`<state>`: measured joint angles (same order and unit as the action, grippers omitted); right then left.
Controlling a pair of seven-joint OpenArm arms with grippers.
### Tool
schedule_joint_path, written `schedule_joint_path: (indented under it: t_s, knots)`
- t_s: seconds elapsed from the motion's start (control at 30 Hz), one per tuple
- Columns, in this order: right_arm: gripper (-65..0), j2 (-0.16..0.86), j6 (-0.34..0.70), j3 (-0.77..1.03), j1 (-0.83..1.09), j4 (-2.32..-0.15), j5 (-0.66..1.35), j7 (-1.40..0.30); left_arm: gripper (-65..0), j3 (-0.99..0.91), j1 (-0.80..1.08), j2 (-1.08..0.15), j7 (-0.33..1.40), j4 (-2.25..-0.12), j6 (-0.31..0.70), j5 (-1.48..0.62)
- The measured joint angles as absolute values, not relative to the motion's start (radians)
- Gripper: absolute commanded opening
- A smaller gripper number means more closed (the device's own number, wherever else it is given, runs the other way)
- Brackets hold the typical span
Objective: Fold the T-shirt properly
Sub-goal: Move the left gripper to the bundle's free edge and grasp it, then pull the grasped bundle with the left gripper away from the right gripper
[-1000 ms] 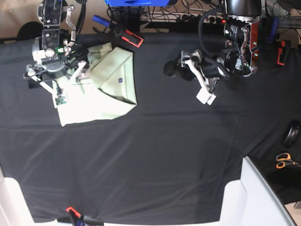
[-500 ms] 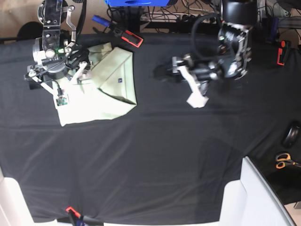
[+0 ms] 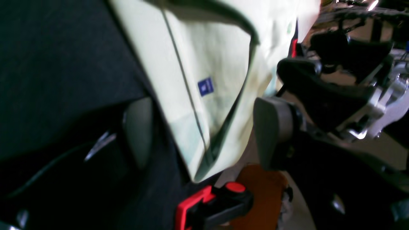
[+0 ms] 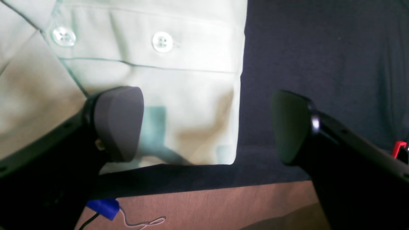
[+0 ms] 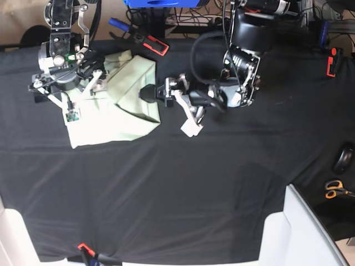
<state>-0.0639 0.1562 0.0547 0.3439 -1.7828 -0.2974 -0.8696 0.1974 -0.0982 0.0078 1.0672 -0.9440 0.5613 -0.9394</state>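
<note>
T-shirt (image 5: 113,105): pale mint-green, seen folded into a compact, roughly rectangular bundle, laid flat at the counter's far left. A diagonal fold is seen across the top layer; small blue label (image 3: 205,86) exposed. Buttoned placket visible at one edge.

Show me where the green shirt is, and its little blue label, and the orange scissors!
T-shirt (image 5: 113,119): base view, on the flat lower part of the folded cloth.
Blue label (image 3: 205,86): left wrist view, middle of the small blue square.
Scissors (image 5: 333,189): base view, on the orange handles at the right edge.
</note>
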Motion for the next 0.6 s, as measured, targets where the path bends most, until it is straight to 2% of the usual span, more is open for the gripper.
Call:
schedule_joint_path:
  t_s: [0.37,0.6]
  knots:
    - [-5.5,-0.064,0.156,0.055,0.35,-1.783,-0.298,-0.866,-17.5,0.397,-0.189,0.028,1.057,-0.916,0.545,-0.88]
    - [-5.5,-0.067,0.156,0.056,0.35,-1.783,-0.297,-0.865,-17.5,0.452,-0.302,0.075,1.063,-0.731,0.553,-0.906]
